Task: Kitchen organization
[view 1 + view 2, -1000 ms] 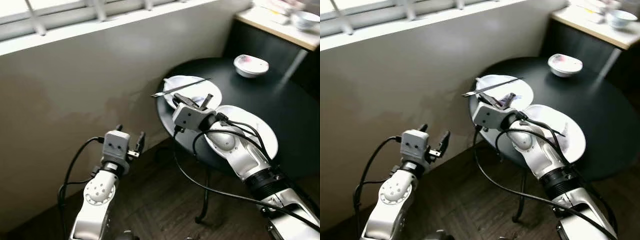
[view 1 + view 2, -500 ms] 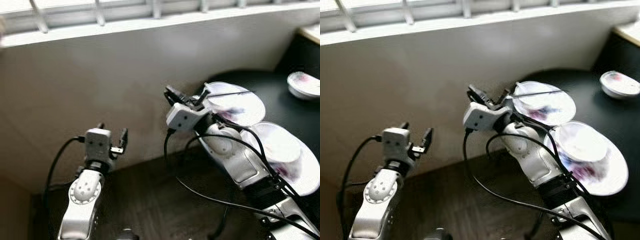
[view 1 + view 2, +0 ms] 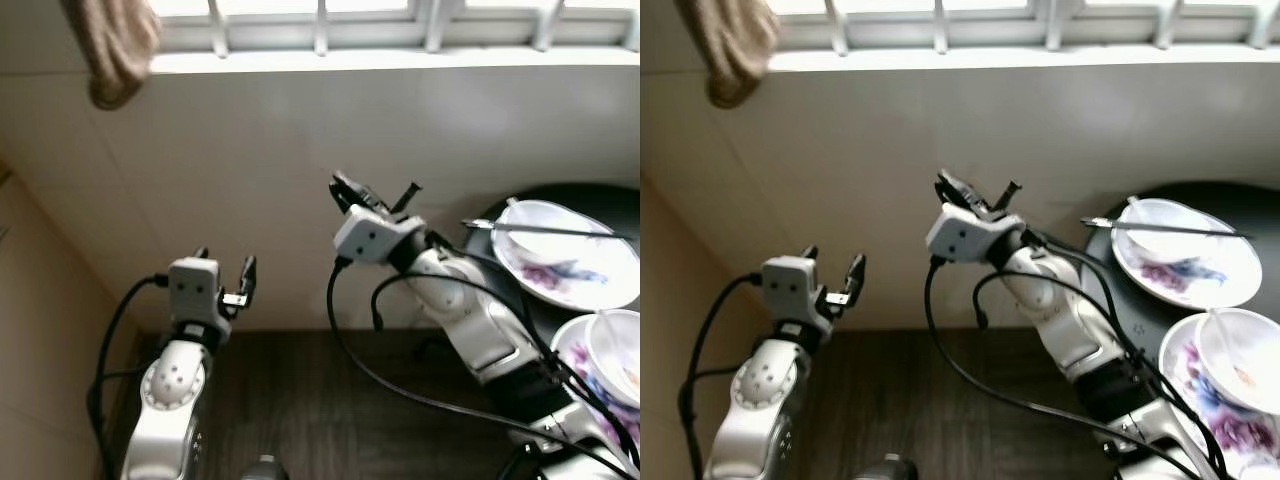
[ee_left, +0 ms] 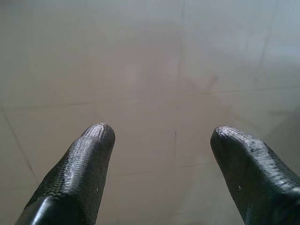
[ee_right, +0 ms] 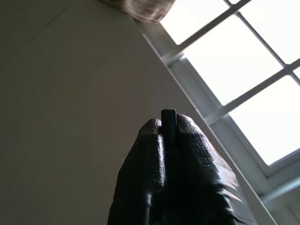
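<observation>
My right gripper (image 3: 345,188) is raised in front of the pale tiled wall, left of the table. Its fingers are shut on a thin dark stick (image 5: 168,117), whose end shows between the fingertips. My left gripper (image 3: 225,262) is held up lower on the left, open and empty, facing the wall tiles (image 4: 161,133). At the right, a round black table (image 3: 490,215) holds a white patterned plate (image 3: 575,275) with a long utensil (image 3: 545,229) laid across it. A second patterned plate (image 3: 575,365) nearer me carries a white bowl (image 3: 615,350).
A window sill (image 3: 400,60) with a barred window runs along the top. A beige cloth (image 3: 115,50) hangs at the upper left. Dark wood floor (image 3: 300,400) lies below the arms. A beige wall or panel (image 3: 40,340) stands close at the left.
The camera has swung left: table and plates slid to the right edge, and the hanging cloth came into view. Both arms have moved; the right gripper stays shut.
</observation>
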{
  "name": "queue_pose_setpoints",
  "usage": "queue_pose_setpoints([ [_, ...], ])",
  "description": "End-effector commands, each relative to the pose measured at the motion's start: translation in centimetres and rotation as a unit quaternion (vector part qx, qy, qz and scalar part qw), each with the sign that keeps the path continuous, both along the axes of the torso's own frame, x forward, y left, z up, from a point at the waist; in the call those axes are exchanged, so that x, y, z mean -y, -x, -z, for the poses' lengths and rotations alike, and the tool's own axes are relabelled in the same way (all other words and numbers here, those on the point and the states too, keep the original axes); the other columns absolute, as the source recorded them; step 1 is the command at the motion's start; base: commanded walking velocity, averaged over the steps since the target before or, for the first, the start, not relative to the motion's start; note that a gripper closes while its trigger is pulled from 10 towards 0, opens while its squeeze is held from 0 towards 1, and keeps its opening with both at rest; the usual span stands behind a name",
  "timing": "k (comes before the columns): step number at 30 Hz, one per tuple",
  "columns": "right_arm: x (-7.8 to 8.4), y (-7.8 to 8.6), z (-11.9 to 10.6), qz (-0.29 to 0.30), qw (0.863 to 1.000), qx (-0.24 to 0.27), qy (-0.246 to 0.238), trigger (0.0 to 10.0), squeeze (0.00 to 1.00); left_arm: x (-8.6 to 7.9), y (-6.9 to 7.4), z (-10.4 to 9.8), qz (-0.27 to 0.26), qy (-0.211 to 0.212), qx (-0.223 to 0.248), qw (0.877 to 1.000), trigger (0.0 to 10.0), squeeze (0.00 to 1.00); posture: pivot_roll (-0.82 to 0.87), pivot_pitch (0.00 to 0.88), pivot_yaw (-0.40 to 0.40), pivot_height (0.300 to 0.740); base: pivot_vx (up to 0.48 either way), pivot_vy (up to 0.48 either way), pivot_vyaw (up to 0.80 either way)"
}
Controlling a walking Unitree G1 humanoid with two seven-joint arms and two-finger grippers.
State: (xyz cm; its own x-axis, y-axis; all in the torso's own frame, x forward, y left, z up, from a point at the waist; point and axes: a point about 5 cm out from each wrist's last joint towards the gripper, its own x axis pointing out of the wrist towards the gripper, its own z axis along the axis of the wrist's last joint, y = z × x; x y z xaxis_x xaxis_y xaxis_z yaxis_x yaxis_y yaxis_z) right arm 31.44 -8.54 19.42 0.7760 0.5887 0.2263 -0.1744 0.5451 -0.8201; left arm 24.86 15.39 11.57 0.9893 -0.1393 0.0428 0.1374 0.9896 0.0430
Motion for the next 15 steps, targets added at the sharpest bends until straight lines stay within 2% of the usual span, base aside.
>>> queue_pose_setpoints([
  [1, -0.4, 0.0, -0.2, -0.005, 1.0, -0.011, -0.02, 10.0, 0.0, -0.6, 0.0, -0.2, -0.01, -0.001, -0.002, 1.0, 10.0, 0.0, 0.02, 0.006, -0.036, 0.74, 0.0, 0.472, 0.8],
  [4, -0.6, 0.1, 0.1, -0.012, 0.997, -0.044, -0.058, 10.0, 0.0, -0.6, 0.0, -0.1, -0.007, -0.004, 0.0, 1.0, 10.0, 0.0, 0.03, 0.0, -0.039, 0.74, 0.0, 0.472, 0.8],
  [6, -0.5, 0.0, 0.4, -0.005, 0.993, -0.073, -0.092, 10.0, 0.0, -0.6, 0.0, -0.1, -0.006, -0.006, 0.0, 1.0, 10.0, 0.0, 0.03, 0.0, -0.037, 0.74, 0.0, 0.472, 0.0],
  [12, -0.2, -0.1, 1.4, 0.006, 0.983, -0.125, -0.133, 10.0, 0.0, -0.6, -0.1, -0.2, -0.005, -0.008, 0.001, 1.0, 10.0, 0.0, 0.03, 0.005, -0.036, 0.74, 0.0, 0.471, 0.0],
  [15, 0.0, -0.1, 2.0, 0.008, 0.975, -0.159, -0.158, 10.0, 0.0, -0.7, -0.1, -0.5, -0.009, -0.011, 0.01, 1.0, 10.0, 0.0, 0.03, 0.011, -0.035, 0.74, 0.0, 0.112, 0.0],
])
